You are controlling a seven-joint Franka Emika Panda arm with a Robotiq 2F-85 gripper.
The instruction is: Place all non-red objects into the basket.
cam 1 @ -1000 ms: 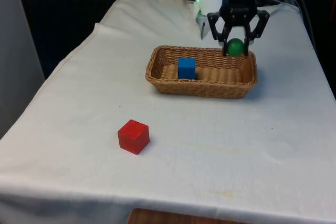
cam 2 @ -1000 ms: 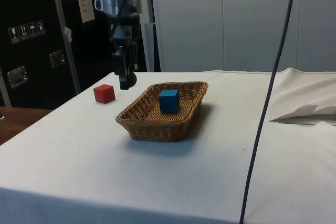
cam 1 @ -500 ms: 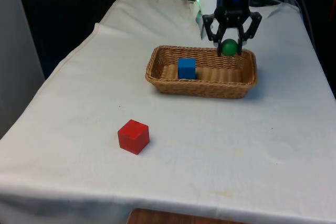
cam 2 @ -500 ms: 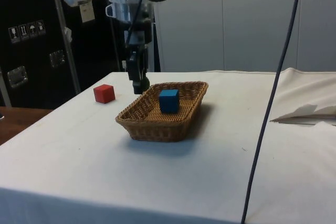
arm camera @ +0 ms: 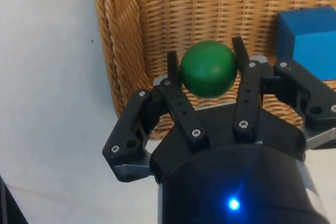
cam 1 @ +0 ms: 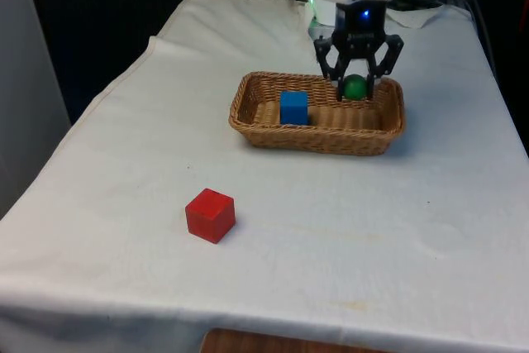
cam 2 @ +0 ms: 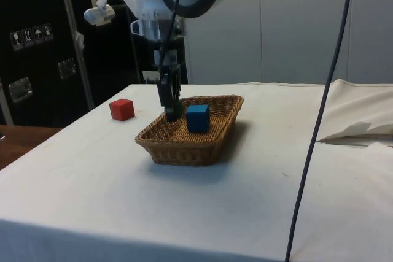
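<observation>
Black two-finger gripper (cam 1: 356, 88) closed on small green ball (cam 1: 355, 87), held just above rectangular woven wicker basket (cam 1: 248, 109), 1 blue cube (cam 1: 293, 107) seated inside, red cube (cam 1: 210, 215) left well apart on white cloth (cam 1: 397, 212).

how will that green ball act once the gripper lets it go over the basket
Being round, the green ball will probably roll a little on landing. The wicker basket has raised walls that should stop it, or the blue cube might. Held only at two points, it could slip.

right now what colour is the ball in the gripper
Green. The ball held in the gripper over the basket shows best in the wrist view.
</observation>
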